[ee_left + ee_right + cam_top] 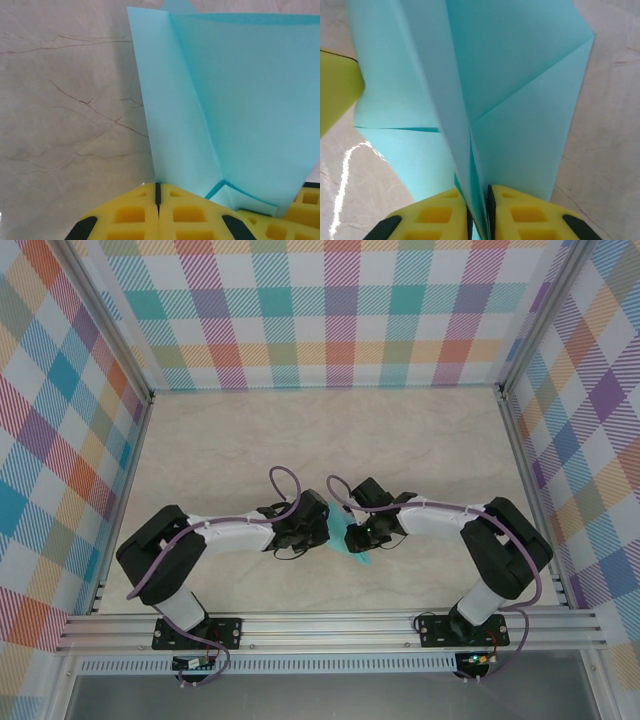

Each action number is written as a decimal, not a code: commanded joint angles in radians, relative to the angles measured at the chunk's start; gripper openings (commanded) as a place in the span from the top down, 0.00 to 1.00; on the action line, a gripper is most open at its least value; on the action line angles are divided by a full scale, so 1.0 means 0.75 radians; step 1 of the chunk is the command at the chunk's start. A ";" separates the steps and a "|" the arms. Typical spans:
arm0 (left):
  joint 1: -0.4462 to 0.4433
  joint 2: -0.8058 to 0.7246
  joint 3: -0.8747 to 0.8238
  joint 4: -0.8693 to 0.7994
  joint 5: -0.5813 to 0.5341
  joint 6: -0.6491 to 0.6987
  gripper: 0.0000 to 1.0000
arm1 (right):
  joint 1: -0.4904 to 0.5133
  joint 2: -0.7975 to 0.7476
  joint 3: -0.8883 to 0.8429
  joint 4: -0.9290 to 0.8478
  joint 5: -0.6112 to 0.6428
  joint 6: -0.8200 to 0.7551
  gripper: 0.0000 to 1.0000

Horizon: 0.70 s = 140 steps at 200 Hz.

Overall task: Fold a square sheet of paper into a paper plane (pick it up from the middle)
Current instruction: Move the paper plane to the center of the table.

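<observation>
The teal sheet of paper (360, 556) is folded along a centre crease with diagonal folds, and it hangs between both grippers above the middle of the table. In the left wrist view the paper (240, 100) rises from the tip of my left gripper (158, 192), whose yellow jaws are pressed together on its lower corner. In the right wrist view several layers of the paper (520, 100) run down between the jaws of my right gripper (479, 205), which is shut on the fold. From above, the left gripper (322, 531) and the right gripper (352, 537) almost touch.
The marble-look tabletop (330, 440) lies under the paper. Plaid walls (330, 310) close off the back and both sides. An aluminium rail (330, 625) runs along the near edge by the arm bases.
</observation>
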 commanded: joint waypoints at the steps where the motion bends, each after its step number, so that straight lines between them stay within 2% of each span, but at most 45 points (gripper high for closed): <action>1: -0.002 -0.100 0.017 -0.073 -0.033 0.036 0.91 | 0.019 -0.015 0.049 -0.075 0.133 0.028 0.87; 13: -0.003 -0.164 0.004 -0.098 -0.064 0.055 0.87 | 0.019 -0.044 0.065 -0.110 0.202 0.068 0.91; 29: -0.003 -0.263 -0.012 -0.178 -0.162 0.062 0.75 | 0.019 -0.074 0.105 -0.169 0.310 0.128 0.93; 62: 0.011 -0.436 -0.032 -0.409 -0.343 0.071 0.67 | -0.018 -0.004 0.275 -0.332 0.535 0.302 0.93; 101: 0.053 -0.588 -0.127 -0.462 -0.379 0.032 0.60 | -0.125 0.266 0.545 -0.433 0.551 0.444 0.90; 140: 0.082 -0.696 -0.198 -0.514 -0.382 0.020 0.59 | -0.141 0.533 0.796 -0.491 0.517 0.433 0.89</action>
